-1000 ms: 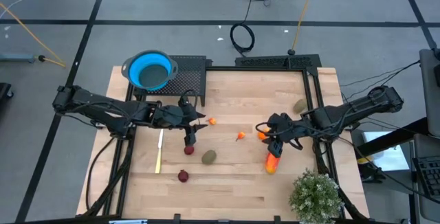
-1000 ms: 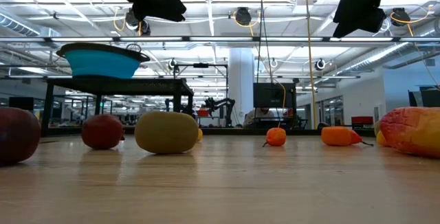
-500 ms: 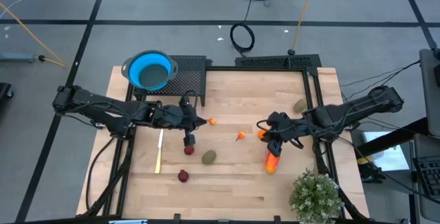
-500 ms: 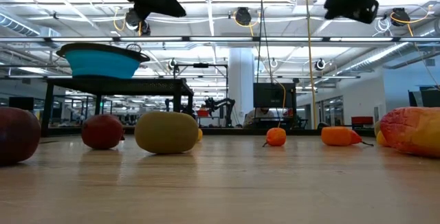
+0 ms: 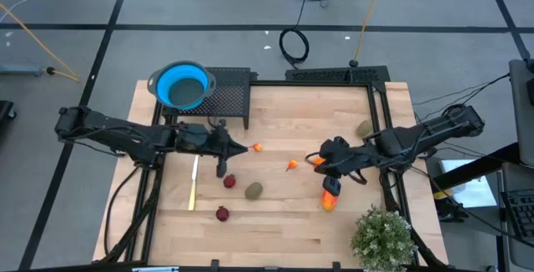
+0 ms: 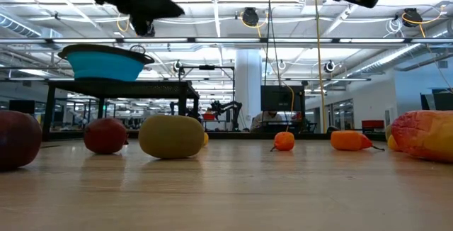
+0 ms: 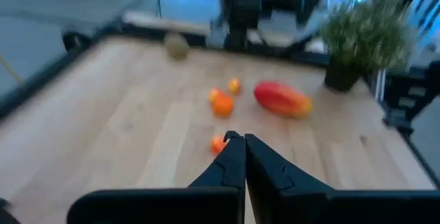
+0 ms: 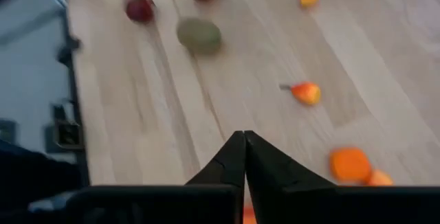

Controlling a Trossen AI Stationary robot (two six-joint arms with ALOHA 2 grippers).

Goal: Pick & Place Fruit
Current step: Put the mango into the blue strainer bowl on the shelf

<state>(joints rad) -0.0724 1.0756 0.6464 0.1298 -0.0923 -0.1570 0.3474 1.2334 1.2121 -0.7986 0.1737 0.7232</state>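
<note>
The fruit lies scattered on the wooden table: an elongated red-orange piece (image 5: pixel 330 195), dark red round ones (image 5: pixel 229 181) (image 5: pixel 222 214), olive-green ovals (image 5: pixel 254 190) (image 5: pixel 364 128), and tiny orange ones (image 5: pixel 257 148) (image 5: pixel 291 165). My left gripper (image 5: pixel 243 148) (image 7: pixel 237 139) is shut and hangs above the table, pointing toward the right edge, just short of a tiny orange piece (image 7: pixel 218 143). My right gripper (image 5: pixel 312 158) (image 8: pixel 244 136) is also shut and raised, pointing left over another orange piece (image 8: pixel 350 163). In the low view both arms hang high above the fruit.
A round blue bowl (image 5: pixel 180 85) sits on a dark stand at the table's far left corner. A slim pale knife (image 5: pixel 193 183) lies near the left gripper. A potted plant (image 5: pixel 384 237) stands at the near right corner. Bare wood stretches along the near edge.
My left gripper has closed but has barely moved. My right gripper has risen and shifted slightly left, away from the red-orange piece. No fruit has moved.
</note>
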